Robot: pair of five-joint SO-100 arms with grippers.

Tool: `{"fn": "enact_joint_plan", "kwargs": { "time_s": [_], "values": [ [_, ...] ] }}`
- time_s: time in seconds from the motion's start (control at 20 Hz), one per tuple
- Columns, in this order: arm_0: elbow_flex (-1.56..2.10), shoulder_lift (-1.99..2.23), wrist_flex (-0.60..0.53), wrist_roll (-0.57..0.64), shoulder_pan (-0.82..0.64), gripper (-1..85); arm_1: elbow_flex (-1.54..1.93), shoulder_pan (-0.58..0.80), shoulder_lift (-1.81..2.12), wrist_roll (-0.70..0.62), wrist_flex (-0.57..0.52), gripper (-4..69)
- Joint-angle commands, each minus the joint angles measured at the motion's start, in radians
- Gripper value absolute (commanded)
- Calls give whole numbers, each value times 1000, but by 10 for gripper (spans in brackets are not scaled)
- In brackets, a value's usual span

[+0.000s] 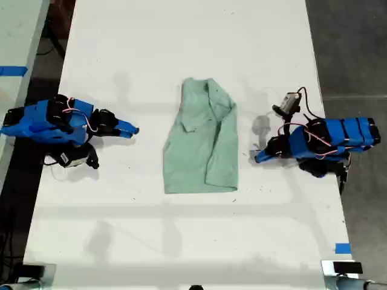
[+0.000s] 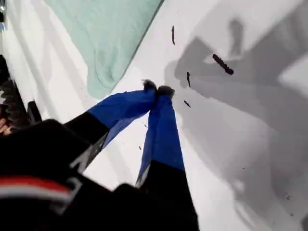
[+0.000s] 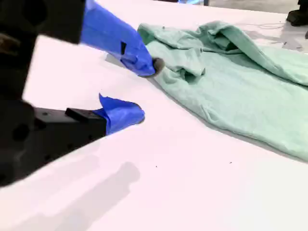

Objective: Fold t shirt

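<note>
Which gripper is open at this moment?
My second gripper: its fingers are spread apart beside the t shirt, while my first gripper has its fingers closed together on nothing.

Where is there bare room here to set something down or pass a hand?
In the exterior view, wide bare table above the t shirt and below it. Tighter: the strips between it and the arm at that view's left and the arm at its right.

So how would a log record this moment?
t shirt partly folded on table | my first gripper shut, empty | my second gripper open, empty
</note>
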Motion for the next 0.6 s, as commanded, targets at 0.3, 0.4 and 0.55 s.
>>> {"fn": "enact_joint_plan", "kwargs": {
  "time_s": [0.3, 0.4, 0.55],
  "values": [
    [23, 3, -132, 146, 51, -1, 20, 221, 20, 2, 72, 2],
    [23, 3, -130, 138, 51, -1, 21, 221, 20, 6, 72, 2],
    [25, 3, -130, 133, 51, -1, 23, 227, 20, -2, 69, 8]
  ]
}}
